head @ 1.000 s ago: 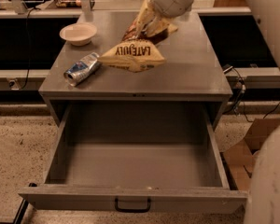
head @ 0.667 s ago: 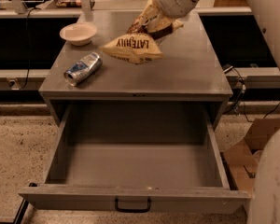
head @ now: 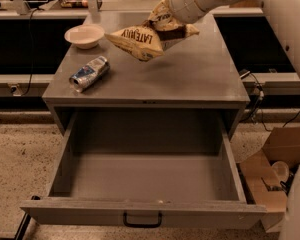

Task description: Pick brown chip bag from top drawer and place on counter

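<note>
The drawer stands pulled all the way out, its grey floor in full view, the small black handle centred on the front panel. The action is up top. The chip bag is in the air above the back half of the worktop, hanging at a slant with its cream end and dark lettering turned toward us and its shadow on the metal just beneath it. The gripper sits at the bag's far, crumpled end, directly under the white wrist. The fingers are starting to open on the chip bag there, though the foil hides most of them. The arm reaches in from the upper right corner.

Left of the bag, a crushed silver-blue can lies on its side near the worktop's left edge, clear of the bag. Behind it, at the back left corner, sits a pale bowl – apart from the can, with the bag's low tip just beside it. Down on the floor to the right of the drawer, an open cardboard box.
</note>
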Robot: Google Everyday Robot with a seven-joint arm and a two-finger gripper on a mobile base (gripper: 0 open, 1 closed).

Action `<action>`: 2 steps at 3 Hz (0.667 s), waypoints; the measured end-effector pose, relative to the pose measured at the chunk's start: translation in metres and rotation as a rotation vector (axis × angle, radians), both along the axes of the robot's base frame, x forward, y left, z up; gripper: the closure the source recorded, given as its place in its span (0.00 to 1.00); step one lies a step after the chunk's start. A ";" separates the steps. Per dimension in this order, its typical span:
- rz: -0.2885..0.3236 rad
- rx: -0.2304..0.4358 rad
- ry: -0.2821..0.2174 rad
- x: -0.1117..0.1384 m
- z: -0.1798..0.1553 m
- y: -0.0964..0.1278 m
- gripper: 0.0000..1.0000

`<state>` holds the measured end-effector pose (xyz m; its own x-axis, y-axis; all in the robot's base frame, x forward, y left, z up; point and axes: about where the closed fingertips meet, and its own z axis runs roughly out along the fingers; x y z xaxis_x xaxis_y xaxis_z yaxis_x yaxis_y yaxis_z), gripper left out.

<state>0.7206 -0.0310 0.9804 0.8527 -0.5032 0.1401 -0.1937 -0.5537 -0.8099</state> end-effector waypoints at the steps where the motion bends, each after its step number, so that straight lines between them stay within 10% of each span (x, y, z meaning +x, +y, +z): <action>1: 0.009 -0.004 -0.002 0.000 -0.001 0.003 0.60; 2: 0.013 -0.004 0.001 0.000 -0.003 0.005 0.37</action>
